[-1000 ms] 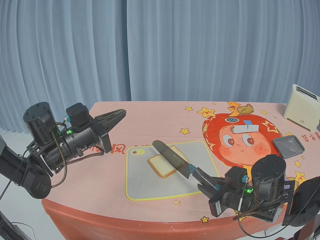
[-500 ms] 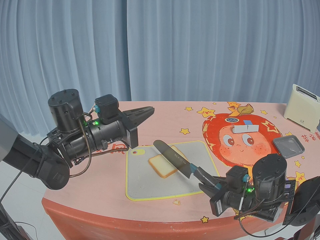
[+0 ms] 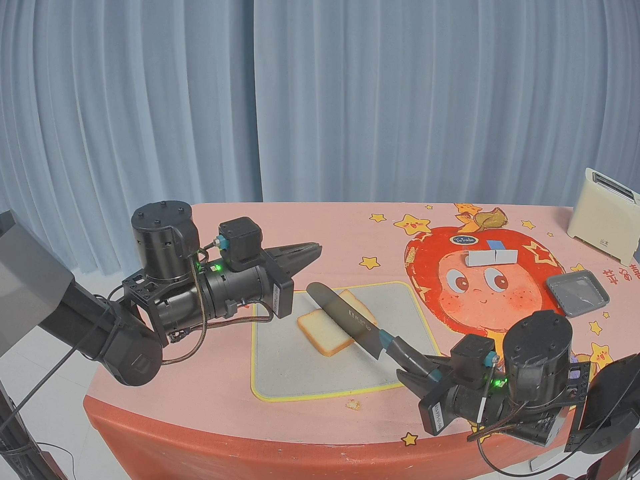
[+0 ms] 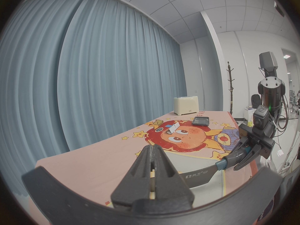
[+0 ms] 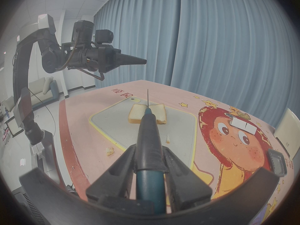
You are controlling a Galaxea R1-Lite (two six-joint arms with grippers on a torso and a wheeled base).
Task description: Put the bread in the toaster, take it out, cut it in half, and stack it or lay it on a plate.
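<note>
A slice of bread [image 3: 325,331] lies on the grey, yellow-rimmed cutting board [image 3: 293,368]. A knife [image 3: 341,309] rests with its blade across the middle of the slice. My right gripper [image 3: 410,368] is shut on the knife's handle [image 5: 150,135] near the board's front right corner. Edge-on, the blade meets the bread [image 5: 137,113] at its centre. My left gripper [image 3: 315,249] is shut with nothing in it and hovers above the board's far left corner, pointing toward the knife [image 4: 197,175]. The cream toaster [image 3: 607,215] stands at the table's far right.
A small grey tray [image 3: 577,293] sits right of the cartoon face print, with a white block [image 3: 491,257] on the face. Crumbs [image 5: 109,151] lie near the table's front edge. The table's front edge runs close below the board.
My left arm has swung right from over the table's far left area to over the board's far left corner, still shut. The right gripper and knife have hardly moved.
</note>
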